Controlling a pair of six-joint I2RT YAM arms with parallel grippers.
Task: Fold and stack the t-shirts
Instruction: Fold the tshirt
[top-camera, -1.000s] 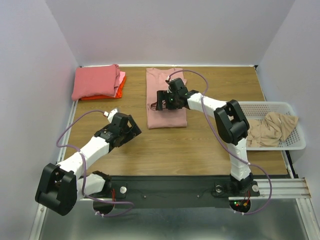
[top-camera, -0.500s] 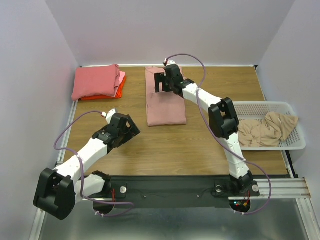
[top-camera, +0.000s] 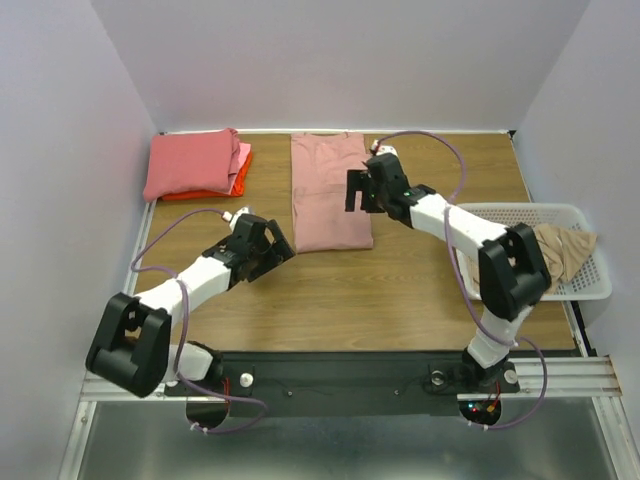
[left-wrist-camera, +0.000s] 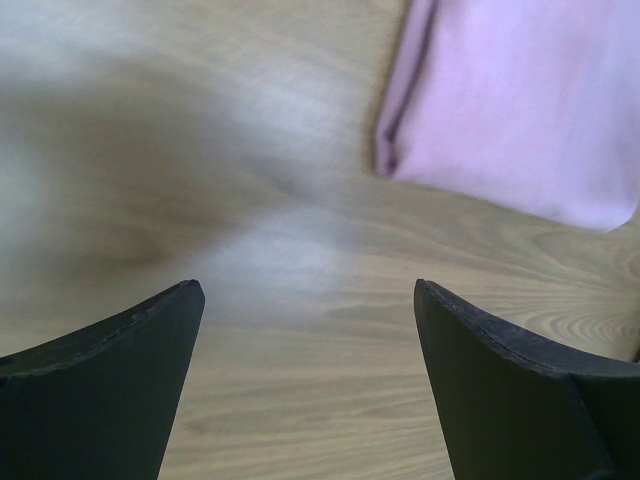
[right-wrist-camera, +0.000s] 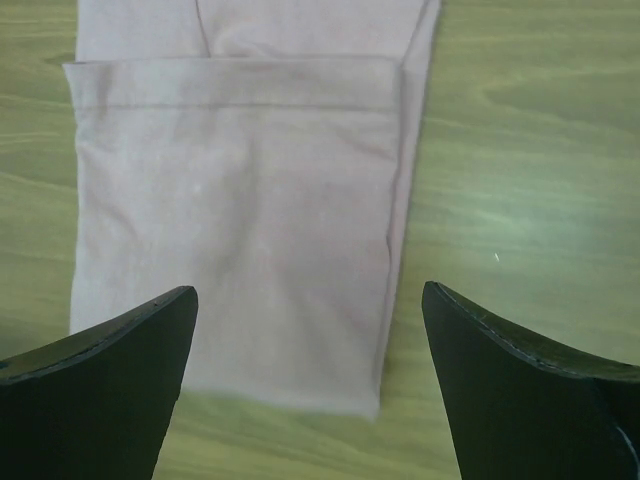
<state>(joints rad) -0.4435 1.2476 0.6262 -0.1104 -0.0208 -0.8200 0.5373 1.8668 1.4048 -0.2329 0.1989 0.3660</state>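
Observation:
A dusty pink t-shirt (top-camera: 330, 195) lies folded into a long strip at the centre back of the table. My right gripper (top-camera: 352, 190) hovers open over its right edge. In the right wrist view the shirt (right-wrist-camera: 250, 230) lies flat between and beyond the open gripper (right-wrist-camera: 310, 300), with a fold edge across its top. My left gripper (top-camera: 283, 250) is open and empty just off the strip's near left corner. The left wrist view shows that corner of the shirt (left-wrist-camera: 520, 100) at upper right, ahead of the gripper (left-wrist-camera: 305, 300). A stack of coral-red, pink and orange shirts (top-camera: 195, 165) sits at the back left. A tan shirt (top-camera: 555, 250) lies crumpled in the basket.
A white mesh basket (top-camera: 520, 208) stands at the right edge of the table. White walls close the back and both sides. Bare wood (top-camera: 380, 290) lies between the pink shirt and the arm bases.
My right gripper went from the shirt's middle to its far end, then back to the right edge, leaving the shirt flat. My left gripper moved right, toward the shirt's near left corner.

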